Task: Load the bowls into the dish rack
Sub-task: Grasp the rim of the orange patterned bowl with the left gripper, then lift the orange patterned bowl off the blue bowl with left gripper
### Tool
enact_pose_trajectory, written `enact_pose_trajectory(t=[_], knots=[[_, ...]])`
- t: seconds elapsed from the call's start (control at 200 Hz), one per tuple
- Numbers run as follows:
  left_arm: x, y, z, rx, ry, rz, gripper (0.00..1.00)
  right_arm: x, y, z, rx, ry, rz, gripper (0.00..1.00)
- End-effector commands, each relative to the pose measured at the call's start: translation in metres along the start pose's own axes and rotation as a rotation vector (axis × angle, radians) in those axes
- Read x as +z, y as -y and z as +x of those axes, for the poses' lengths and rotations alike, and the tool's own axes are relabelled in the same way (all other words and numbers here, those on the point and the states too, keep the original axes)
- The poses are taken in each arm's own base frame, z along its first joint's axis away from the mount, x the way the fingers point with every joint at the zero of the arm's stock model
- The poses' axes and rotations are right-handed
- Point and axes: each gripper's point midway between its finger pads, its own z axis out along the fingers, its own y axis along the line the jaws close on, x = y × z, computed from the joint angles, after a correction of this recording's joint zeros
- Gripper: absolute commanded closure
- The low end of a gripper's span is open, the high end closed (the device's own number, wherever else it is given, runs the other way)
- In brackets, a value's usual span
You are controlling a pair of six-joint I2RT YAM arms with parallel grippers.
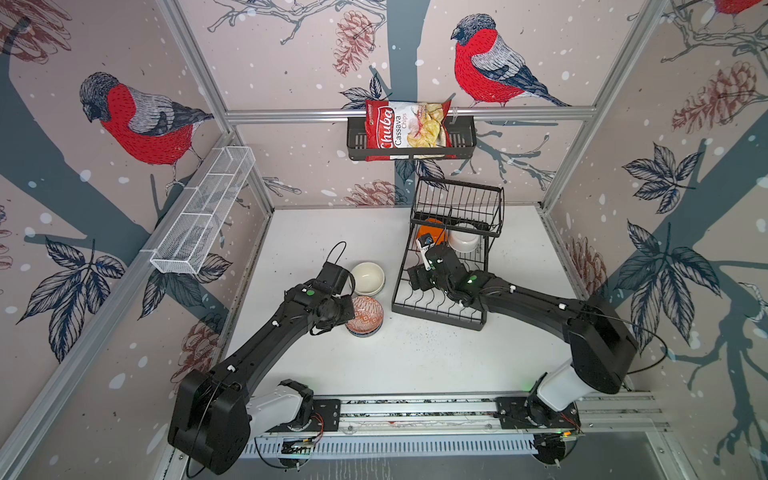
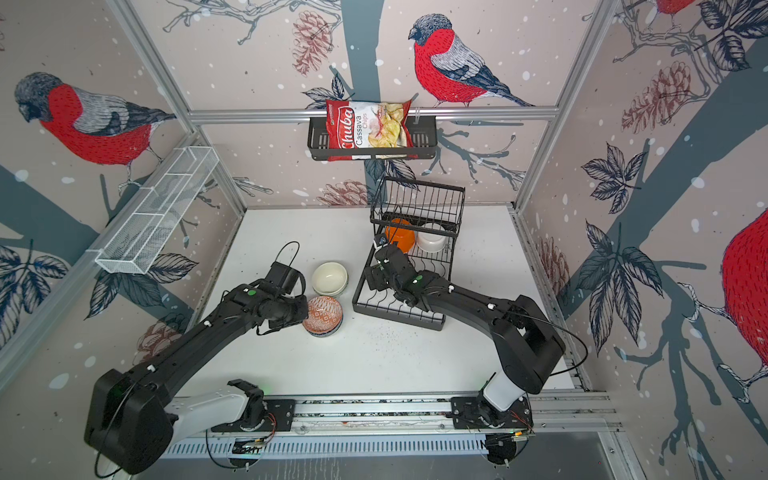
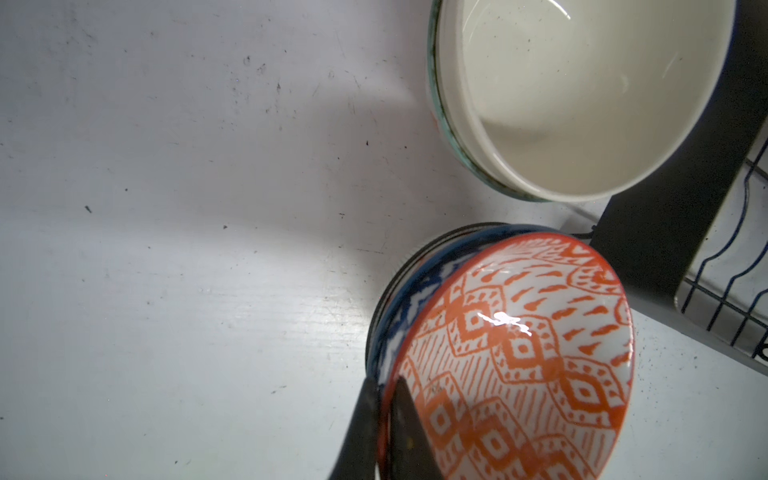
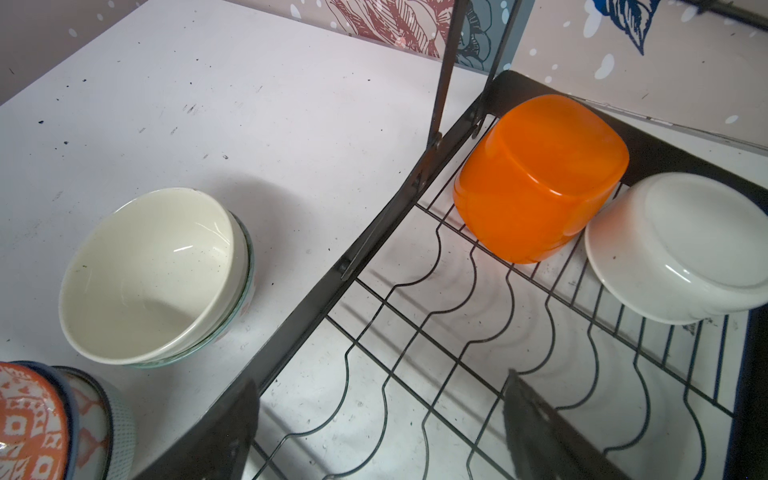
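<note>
White tabletop, bird-papered walls: our left gripper (image 3: 388, 432) pinches the rim of the orange-red patterned ceramic bowl (image 3: 519, 353), lower right. Our right gripper (image 4: 386, 436) gapes empty over the black wire dish rack (image 4: 318, 303), which holds a glossy orange bowl (image 4: 540, 178) and a plain white bowl (image 4: 681, 245), upturned at upper right. We judge that the stacked cream bowls (image 4: 153, 274), left, and the patterned ones remain to load.

Reaching forward with left arm (image 1: 257, 353), elbow folded low behind its claw. Pinching left claw (image 3: 384, 436) tight on the patterned bowl (image 3: 519, 353) rim: 1 finger (image 3: 409, 436) inside, 1 outside. Reaching in with right arm (image 1: 532, 297), wrist tipped down. Holding right claw (image 4: 386, 432) spread wide, 2 fingers (image 4: 536, 428) well apart.
</note>
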Motion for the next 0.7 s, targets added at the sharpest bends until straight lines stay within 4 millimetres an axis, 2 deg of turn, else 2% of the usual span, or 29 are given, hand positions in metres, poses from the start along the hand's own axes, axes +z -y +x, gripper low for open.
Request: enact_pose_trajectory(t=[0.0, 0.135, 0.34, 0.53, 0.695], knots=[[-0.003, 0.001, -0.003, 0.005, 0.007, 0.001, 0.94, -0.001, -0.002, -0.007, -0.003, 0.027, -0.008, 0.09], [-0.004, 0.002, -0.004, 0.007, 0.013, 0.003, 1.0, -0.001, -0.002, -0.006, -0.002, 0.026, -0.008, 0.09], [-0.012, 0.006, -0.01, 0.02, 0.045, 0.023, 1.0, -0.004, -0.004, -0.008, 0.002, 0.033, -0.023, 0.09], [-0.024, 0.018, -0.018, 0.043, 0.091, 0.087, 1.0, -0.009, -0.009, -0.013, 0.012, 0.039, -0.063, 0.09], [-0.037, 0.036, -0.026, 0.083, 0.133, 0.183, 1.0, -0.018, -0.009, -0.02, 0.041, 0.046, -0.102, 0.09]])
